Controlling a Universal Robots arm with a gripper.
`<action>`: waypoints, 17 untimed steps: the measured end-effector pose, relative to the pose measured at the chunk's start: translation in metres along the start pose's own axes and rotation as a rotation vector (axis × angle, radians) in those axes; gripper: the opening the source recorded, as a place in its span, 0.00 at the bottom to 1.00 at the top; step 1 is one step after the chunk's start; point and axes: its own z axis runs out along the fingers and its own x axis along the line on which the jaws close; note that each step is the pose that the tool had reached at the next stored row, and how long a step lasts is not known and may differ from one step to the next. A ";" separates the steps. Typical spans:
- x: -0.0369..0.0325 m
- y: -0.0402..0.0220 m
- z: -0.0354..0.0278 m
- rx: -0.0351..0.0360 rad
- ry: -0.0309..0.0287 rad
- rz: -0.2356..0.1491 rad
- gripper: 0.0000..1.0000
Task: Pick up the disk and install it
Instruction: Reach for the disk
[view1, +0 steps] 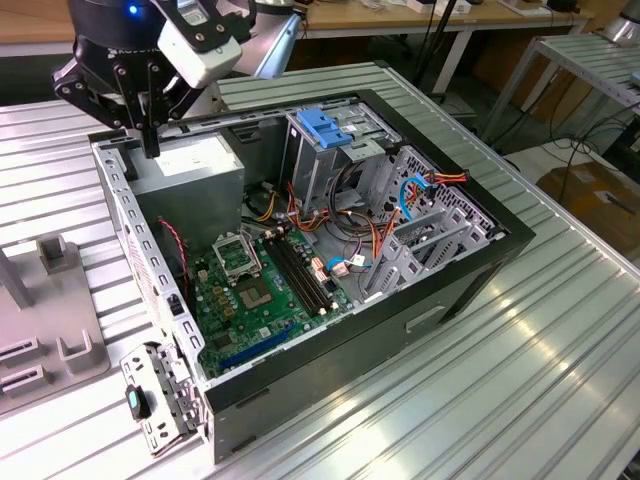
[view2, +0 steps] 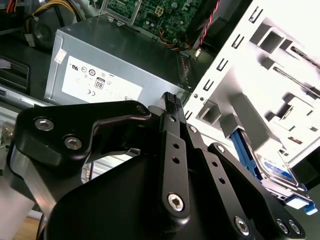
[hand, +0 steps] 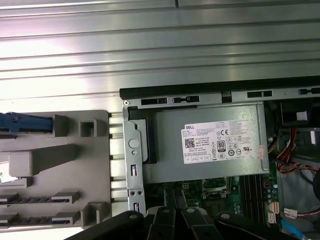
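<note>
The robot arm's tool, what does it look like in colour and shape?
The matte black tool is built of flat jointed bars with silver screws; its tip carries a ribbed pad, seen in the second wrist view. In the exterior view a blue light glows on the black wrist, beside a white box-shaped housing with dark screws.

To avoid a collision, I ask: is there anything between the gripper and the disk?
The gripper hangs over the power supply inside the case; the disk lies in the grey holder outside it. The case's metal wall stands between them, so a level path looks blocked.
</note>
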 end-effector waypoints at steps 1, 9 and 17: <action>0.0015 -0.0001 0.0000 0.0000 0.0000 0.000 0.11; 0.0112 -0.0009 0.0000 0.0000 0.0000 0.000 0.11; 0.0225 -0.0017 0.0000 0.0000 -0.0001 0.000 0.11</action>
